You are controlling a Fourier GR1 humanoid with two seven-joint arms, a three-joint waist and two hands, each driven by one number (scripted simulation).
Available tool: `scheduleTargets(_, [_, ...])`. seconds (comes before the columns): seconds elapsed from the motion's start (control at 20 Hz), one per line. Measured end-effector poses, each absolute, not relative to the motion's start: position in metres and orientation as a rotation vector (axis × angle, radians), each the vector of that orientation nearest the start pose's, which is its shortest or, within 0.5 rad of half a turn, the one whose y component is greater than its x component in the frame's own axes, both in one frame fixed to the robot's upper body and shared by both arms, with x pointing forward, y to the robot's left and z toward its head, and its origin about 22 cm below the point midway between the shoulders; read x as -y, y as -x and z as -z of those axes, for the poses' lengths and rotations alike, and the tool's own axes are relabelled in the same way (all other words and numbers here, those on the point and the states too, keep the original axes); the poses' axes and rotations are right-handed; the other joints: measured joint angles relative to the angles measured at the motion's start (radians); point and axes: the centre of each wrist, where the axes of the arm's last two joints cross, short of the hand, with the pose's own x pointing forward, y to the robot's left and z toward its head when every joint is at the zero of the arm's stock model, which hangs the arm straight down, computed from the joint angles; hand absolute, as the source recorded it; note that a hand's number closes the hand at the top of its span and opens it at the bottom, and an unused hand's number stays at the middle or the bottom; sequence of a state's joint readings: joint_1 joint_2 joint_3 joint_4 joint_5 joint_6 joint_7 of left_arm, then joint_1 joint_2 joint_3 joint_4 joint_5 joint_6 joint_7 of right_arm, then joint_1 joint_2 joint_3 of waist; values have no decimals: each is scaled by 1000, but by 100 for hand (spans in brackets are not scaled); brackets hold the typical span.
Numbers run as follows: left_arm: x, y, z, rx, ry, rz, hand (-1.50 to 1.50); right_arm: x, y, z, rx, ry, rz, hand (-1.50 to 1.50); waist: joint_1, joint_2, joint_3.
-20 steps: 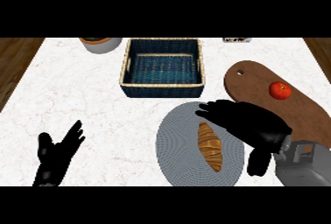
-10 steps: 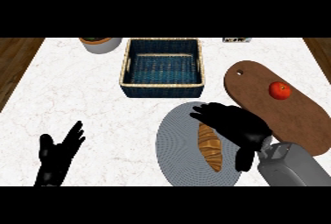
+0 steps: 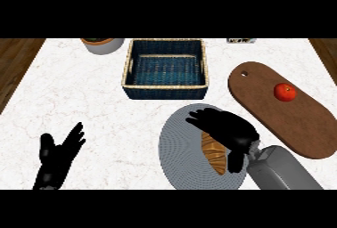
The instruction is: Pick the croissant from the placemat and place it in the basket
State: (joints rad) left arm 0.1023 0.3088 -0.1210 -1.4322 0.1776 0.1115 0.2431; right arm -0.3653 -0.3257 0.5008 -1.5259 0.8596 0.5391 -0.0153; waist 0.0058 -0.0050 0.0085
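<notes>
You see the croissant (image 3: pixel 216 156) lying on the round grey placemat (image 3: pixel 179 147), its upper end hidden beneath the right hand (image 3: pixel 225 128); that hand hangs over it with fingers spread and relaxed, clamped on nothing; the blue basket (image 3: pixel 165 90) stands just beyond the placemat; a wooden board (image 3: pixel 289 120) carrying a tomato (image 3: pixel 285 91) lies to your right; the left hand (image 3: pixel 58 156) rests open at lower left, fingers up.

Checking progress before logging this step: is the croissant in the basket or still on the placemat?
On the placemat. The croissant lies there under the right hand; the basket holds nothing.
</notes>
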Motion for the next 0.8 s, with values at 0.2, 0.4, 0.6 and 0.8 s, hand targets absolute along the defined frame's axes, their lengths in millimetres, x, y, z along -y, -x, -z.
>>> scheduleTargets(0.2, [-296, -206, 40, 1086, -148, 37, 0, 158, -281, -51, 1250, 370, -1833, -150, -2, 0, -1])
scheduleTargets(0.4, [-296, -207, 41, 1082, -150, 41, 0, 158, -287, -40, 1197, 390, -1856, -150, -2, 0, 0])
scheduleTargets(0.6, [-293, -207, 40, 1081, -156, 40, 0, 156, -287, -27, 1178, 392, -1861, -150, -1, 0, 0])
scheduleTargets(0.8, [-293, -206, 41, 1085, -155, 37, 0, 161, -289, -27, 1182, 387, -1860, -150, -2, -1, 0])
